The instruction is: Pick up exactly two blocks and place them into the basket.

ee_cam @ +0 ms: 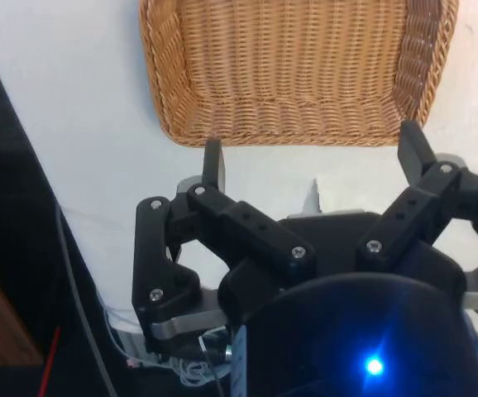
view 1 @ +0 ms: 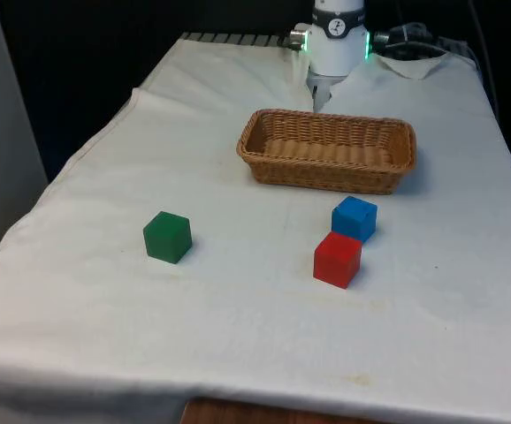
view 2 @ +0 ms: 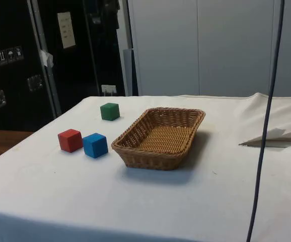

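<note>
Three small painted cubes sit on the white tablecloth [view 1: 238, 336], all outside the basket: a green block [view 1: 167, 237], a blue block [view 1: 354, 218] and a red block [view 1: 337, 259]. The green block stands alone towards the front view's left, well apart from the other two. The blue block and the red block lie just beside each other towards the front view's right, nearly corner to corner, with the red one nearer the near edge of the table and the blue one closer to the basket. In the side view the same trio shows as green block [view 2: 110, 111] at the far side, with red block [view 2: 70, 140] and blue block [view 2: 95, 145] close together just beside the basket's long side.

The oblong woven wicker basket [view 1: 264, 163] rests flat on the cloth towards the far half of the table, with nothing inside it; its woven floor is bare in the side view [view 2: 135, 136] and in the wrist view [ee_cam: 160, 99].

The black two-finger gripper [ee_cam: 313, 149] hangs high above the basket. Its fingers [ee_cam: 213, 163] are spread wide apart and pinch nothing, with white cloth showing between them. In the front view the white arm's lower part rises just behind the basket at the table's far end
</note>
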